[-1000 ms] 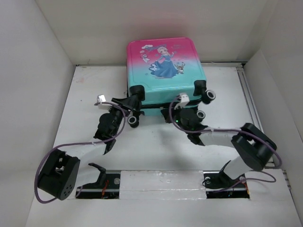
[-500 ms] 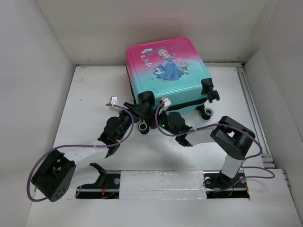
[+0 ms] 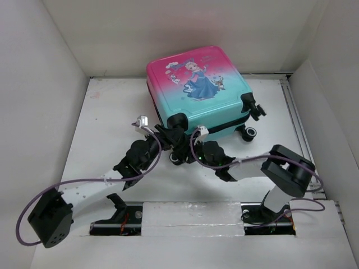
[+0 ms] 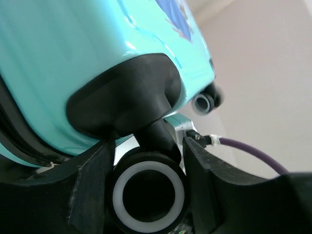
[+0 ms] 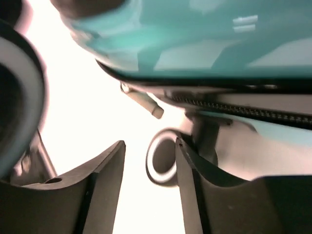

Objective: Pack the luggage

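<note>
The luggage (image 3: 196, 84) lies flat with its princess print facing up, at the far middle of the white surface (image 3: 112, 112). It is turned askew, so one corner points toward the back wall (image 3: 168, 28) and its wheeled end faces the arms. The shell runs from pink on the far side to teal on the near side. A black zip line (image 5: 243, 109) runs between the two halves along the near edge, with a small zip pull (image 5: 141, 103) hanging below it.

The left claw (image 4: 146, 148) is clamped on the near-left wheel (image 4: 148, 195), which is black with a white ring. In the left wrist view its fingers (image 4: 92, 185) press on either side of the wheel, under the black corner housing (image 4: 126, 92) of the teal shell. A farther wheel (image 4: 204, 102) shows along the same edge.

The right claw (image 5: 149, 146) sits just beside the left one, low at the near edge of the luggage. Its fingers (image 5: 105, 180) are apart, with a white-ringed wheel showing between them. That wheel (image 5: 161, 158) stands just past the finger on the right of that view, partly hidden, and I cannot tell whether the two touch. A large blurred wheel (image 5: 19, 97) fills that view's left edge.

A purple cable (image 3: 84, 180) loops along the left arm
</note>
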You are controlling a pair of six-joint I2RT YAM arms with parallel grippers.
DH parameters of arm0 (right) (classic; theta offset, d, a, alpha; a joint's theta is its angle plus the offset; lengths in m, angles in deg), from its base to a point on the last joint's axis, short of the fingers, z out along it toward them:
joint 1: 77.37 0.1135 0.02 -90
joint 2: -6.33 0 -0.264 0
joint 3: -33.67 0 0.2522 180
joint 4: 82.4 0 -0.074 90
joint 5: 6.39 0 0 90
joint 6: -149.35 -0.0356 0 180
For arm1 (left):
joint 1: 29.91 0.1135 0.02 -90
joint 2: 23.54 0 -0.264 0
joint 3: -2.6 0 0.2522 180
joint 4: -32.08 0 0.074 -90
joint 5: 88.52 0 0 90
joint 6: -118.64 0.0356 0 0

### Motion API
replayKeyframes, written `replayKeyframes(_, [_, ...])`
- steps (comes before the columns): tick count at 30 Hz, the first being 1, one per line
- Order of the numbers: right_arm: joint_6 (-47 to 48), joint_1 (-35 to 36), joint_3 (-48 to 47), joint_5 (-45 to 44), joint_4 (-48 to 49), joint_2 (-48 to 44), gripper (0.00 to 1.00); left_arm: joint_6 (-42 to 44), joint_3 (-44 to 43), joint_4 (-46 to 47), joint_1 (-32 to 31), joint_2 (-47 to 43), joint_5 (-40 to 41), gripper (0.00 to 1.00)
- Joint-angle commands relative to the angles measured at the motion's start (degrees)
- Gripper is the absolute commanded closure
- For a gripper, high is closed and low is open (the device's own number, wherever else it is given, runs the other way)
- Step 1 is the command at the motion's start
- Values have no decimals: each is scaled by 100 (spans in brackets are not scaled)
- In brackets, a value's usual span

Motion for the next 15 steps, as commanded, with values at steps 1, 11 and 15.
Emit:
replayKeyframes(1, [303, 462, 118, 565, -423, -725, 47, 466, -528, -513, -302, -868, -135, 46])
replayKeyframes(11, [890, 515, 682, 249, -2699, -2656, 27, 996, 121, -2687, -249, -2592, 1730, 35])
replayKeyframes(15, [1103, 515, 296, 108, -3798, -3449, 19, 767, 710, -2793, -249, -2656, 1458, 56])
